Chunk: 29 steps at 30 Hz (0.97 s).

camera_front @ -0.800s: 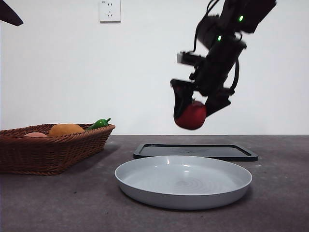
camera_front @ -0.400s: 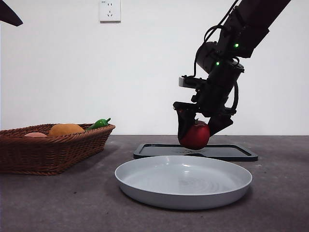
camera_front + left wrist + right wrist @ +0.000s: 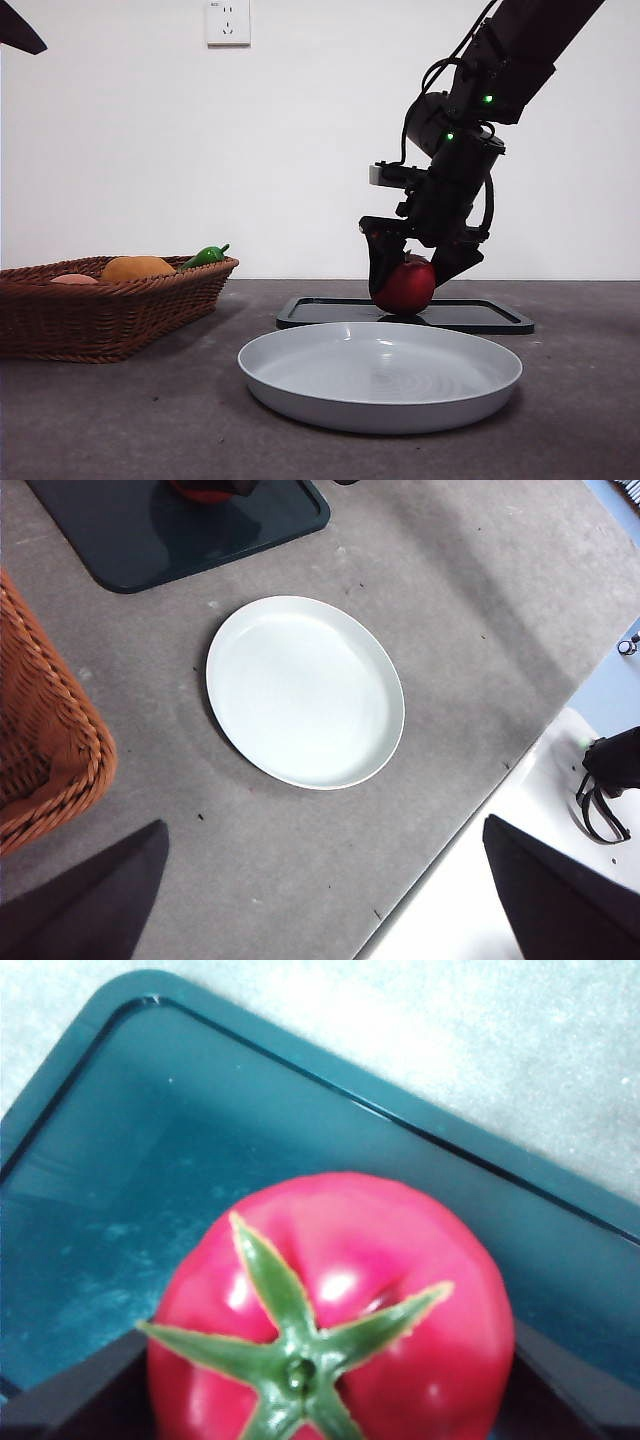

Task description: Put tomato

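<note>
The tomato [image 3: 405,287] is glossy red with a green calyx. It rests low on the dark tray [image 3: 480,315] behind the plate. My right gripper [image 3: 410,282] comes down from the upper right and is shut on the tomato, one jaw on each side. In the right wrist view the tomato [image 3: 335,1310] fills the space between the jaws, over the tray [image 3: 150,1130]. My left gripper [image 3: 330,910] waits high above the table, open and empty. Its view shows the tomato [image 3: 205,490] at the edge.
A white plate [image 3: 300,400] lies in front of the tray, also in the left wrist view [image 3: 305,690]. A wicker basket [image 3: 100,310] at the left holds an orange fruit [image 3: 137,267] and a green pepper [image 3: 207,255]. A black arm tip [image 3: 18,30] shows top left.
My right gripper has come down with the tomato from well above the table to the dark tray. The basket and the plate have not moved.
</note>
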Tool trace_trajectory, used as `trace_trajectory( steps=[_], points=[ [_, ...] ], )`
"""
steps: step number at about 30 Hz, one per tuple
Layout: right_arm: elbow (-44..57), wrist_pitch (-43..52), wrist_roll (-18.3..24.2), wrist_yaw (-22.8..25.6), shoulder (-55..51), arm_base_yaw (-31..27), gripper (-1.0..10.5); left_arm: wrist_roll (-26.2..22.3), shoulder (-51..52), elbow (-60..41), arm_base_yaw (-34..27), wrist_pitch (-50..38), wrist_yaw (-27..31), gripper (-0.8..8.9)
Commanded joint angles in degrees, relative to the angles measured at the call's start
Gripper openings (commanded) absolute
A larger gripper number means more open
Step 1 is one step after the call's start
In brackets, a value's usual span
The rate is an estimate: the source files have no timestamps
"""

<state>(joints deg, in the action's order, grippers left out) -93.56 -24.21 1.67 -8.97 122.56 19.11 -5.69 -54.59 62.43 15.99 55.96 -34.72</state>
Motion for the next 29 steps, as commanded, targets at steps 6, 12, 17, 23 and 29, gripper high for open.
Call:
trace_trajectory(
  steps=[6, 12, 17, 23, 29],
  points=[
    [-1.2, -1.1, 0.3, -0.3, 1.7, 0.3, 5.2, -0.9, -0.4, 0.9, 0.2, -0.2, -0.3, 4.96],
    [-2.2, -3.0, 0.3, -0.2, 0.4, 0.3, 5.8, -0.9, -0.4, 0.9, 0.2, -0.3, -0.3, 4.96],
    [-2.5, -4.9, 0.3, -0.2, -2.7, 0.2, 5.8, -0.9, -0.4, 0.9, 0.2, -0.3, -0.3, 4.96],
    [-2.5, -9.8, 0.3, -0.7, -8.7, 0.2, 5.8, -1.0, -0.4, 0.9, 0.2, -0.3, -0.3, 4.96],
    [-2.5, -14.7, 0.2, -2.4, -16.9, 0.2, 5.8, -1.0, -0.4, 0.9, 0.2, -0.3, -0.3, 4.96]
  ],
)
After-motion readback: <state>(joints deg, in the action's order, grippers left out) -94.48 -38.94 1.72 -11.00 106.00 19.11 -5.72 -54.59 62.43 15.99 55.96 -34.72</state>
